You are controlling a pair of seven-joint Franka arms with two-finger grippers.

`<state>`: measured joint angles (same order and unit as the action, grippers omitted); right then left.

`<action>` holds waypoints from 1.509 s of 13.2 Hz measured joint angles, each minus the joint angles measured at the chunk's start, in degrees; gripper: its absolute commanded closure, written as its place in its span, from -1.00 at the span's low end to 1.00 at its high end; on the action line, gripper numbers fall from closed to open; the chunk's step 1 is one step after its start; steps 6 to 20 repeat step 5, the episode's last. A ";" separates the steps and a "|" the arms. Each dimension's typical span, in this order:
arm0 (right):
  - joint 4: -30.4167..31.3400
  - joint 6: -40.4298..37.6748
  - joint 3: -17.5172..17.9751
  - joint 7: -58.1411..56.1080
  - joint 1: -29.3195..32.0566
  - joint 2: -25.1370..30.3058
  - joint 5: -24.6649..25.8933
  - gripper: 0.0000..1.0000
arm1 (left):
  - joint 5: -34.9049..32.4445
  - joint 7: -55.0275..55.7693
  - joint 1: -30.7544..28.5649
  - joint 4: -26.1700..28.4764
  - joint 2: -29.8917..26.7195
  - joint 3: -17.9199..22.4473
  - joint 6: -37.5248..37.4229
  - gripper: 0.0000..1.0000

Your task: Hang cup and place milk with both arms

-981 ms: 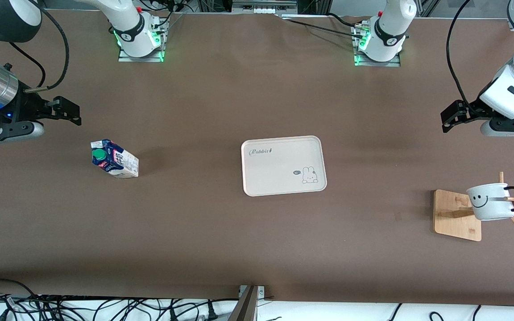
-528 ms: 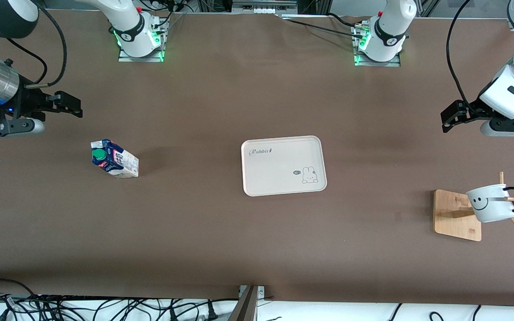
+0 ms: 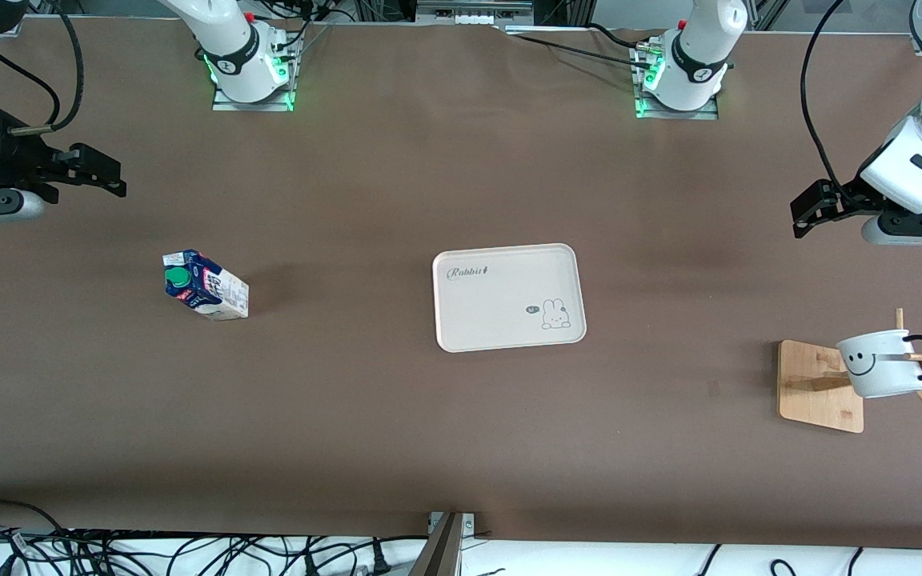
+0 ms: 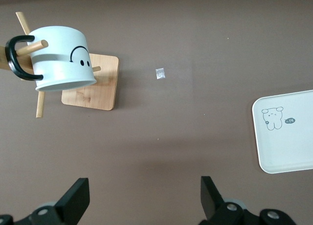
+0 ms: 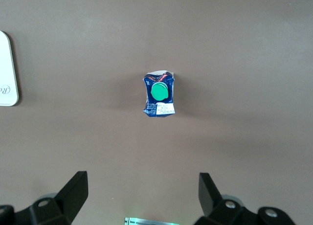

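Already your cup [image 3: 879,364] hangs by its black loop handle on a peg of the wooden rack [image 3: 819,386], smiley face showing, at the left arm's end of the worktop [image 3: 397,416]. Your milk [image 3: 205,286] stands on the bare brown surface toward the right arm's end, green cap up. Between them sits the cream tray [image 3: 461,324] with its rabbit drawing, nothing on it; from the tray the milk is at about nine o'clock in the front view and the cup at about three. Cables trail along the worktop's edge nearest the front camera, and both arm bases glow green. Your left pincer [image 4: 144,203] hangs over bare worktop near the rack, fingers spread wide, holding nothing. Your right pincer [image 5: 142,198] hangs over the worktop near the milk, equally spread and empty.
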<state>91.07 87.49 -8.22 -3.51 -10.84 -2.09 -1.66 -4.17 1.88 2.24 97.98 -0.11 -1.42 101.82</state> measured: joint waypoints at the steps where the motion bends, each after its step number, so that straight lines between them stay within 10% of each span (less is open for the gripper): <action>1: 0.03 0.01 0.44 0.00 0.21 0.10 0.16 -1.00 | 0.00 0.00 0.00 0.00 0.00 0.00 0.00 -1.00; 20: -0.01 0.40 0.88 0.01 0.23 0.16 0.35 -1.00 | 0.00 0.00 0.00 0.00 0.00 0.00 0.00 -1.00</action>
